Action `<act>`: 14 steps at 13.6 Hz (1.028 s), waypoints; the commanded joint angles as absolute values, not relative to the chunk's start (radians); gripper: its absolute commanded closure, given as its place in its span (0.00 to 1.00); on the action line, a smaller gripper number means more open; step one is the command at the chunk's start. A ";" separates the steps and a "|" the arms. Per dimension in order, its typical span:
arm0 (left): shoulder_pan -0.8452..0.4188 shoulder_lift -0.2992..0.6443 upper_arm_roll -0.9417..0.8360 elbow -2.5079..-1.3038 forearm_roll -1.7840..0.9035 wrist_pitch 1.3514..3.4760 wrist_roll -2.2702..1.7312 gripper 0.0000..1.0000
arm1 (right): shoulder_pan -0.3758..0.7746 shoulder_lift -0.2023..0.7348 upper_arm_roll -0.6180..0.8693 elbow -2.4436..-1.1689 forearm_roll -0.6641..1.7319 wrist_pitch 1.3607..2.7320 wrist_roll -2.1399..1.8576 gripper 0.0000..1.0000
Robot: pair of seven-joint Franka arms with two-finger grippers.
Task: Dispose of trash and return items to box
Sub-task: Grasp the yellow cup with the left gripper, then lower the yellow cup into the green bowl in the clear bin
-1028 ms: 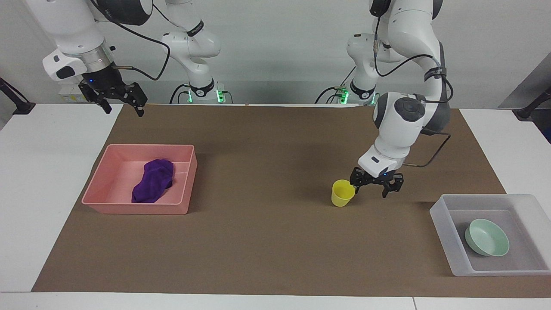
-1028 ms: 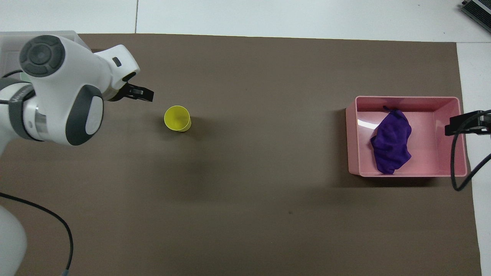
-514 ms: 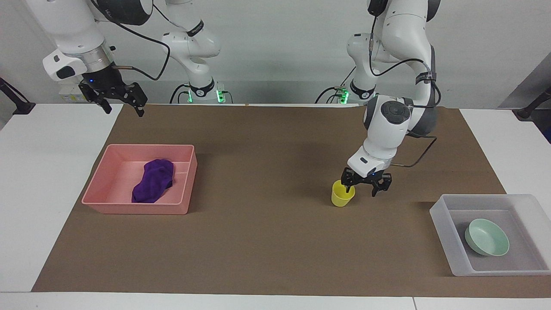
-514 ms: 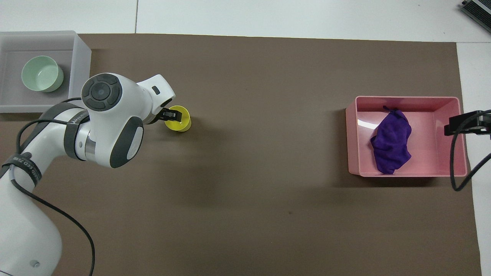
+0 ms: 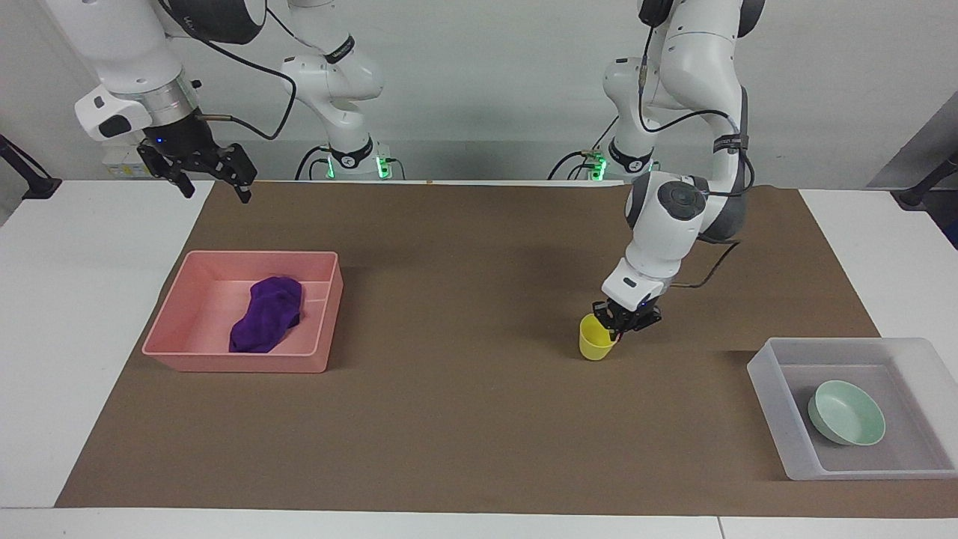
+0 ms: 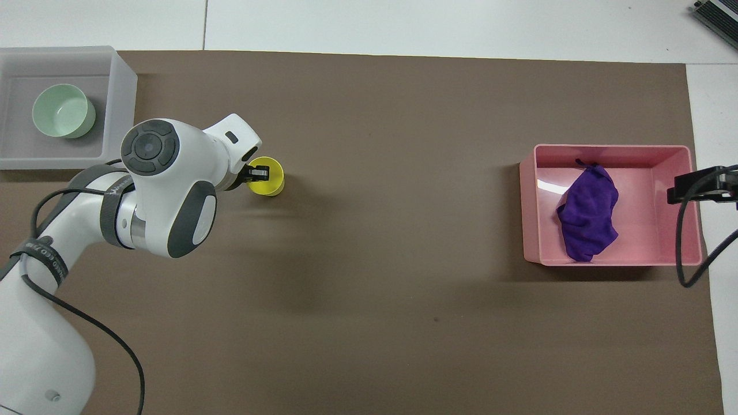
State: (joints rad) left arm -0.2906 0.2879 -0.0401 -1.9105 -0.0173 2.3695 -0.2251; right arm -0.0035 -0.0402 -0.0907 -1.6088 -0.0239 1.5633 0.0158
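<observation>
Cup (image 5: 596, 346) stands mid-table toward the left arm's end, its rim pinched by the left gripper (image 5: 617, 323); bowl (image 5: 846, 412) lies in the box (image 5: 771, 404) at the corner farthest from the robots; rag (image 5: 266, 314) lies in the pink tray (image 5: 224, 358) toward the right arm's end; right gripper (image 5: 212, 180) waits spread high over the table's side end, just beyond the tray.

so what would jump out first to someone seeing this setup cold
Probably the left gripper, down at the rim of the yellow cup on the brown mat, its fingers closed on the cup's wall. Next, the purple cloth lying crumpled in the pink tray at the right arm's end. The mint-green bowl sits in the translucent bin at the left arm's end, while the right gripper waits, open, high by the pink tray.
</observation>
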 commanded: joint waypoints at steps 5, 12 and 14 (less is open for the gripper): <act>-0.108 0.329 -0.020 -1.539 -0.008 2.114 -0.190 1.00 | -0.015 -0.072 -0.074 -1.652 -0.023 1.571 0.081 0.00; 0.190 0.510 -0.044 -1.258 -0.029 2.033 -0.040 1.00 | -0.015 -0.072 -0.072 -1.652 -0.021 1.569 0.078 0.00; 0.257 0.561 -0.057 -1.221 -0.034 2.033 0.024 1.00 | -0.015 -0.072 -0.072 -1.652 -0.023 1.569 0.078 0.00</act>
State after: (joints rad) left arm 0.1964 0.4777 -0.0287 -1.3252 -0.0198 2.0700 -0.0334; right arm -0.0035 -0.0444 -0.0866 -1.6217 -0.0240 1.5633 0.0611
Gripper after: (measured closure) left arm 0.960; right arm 0.000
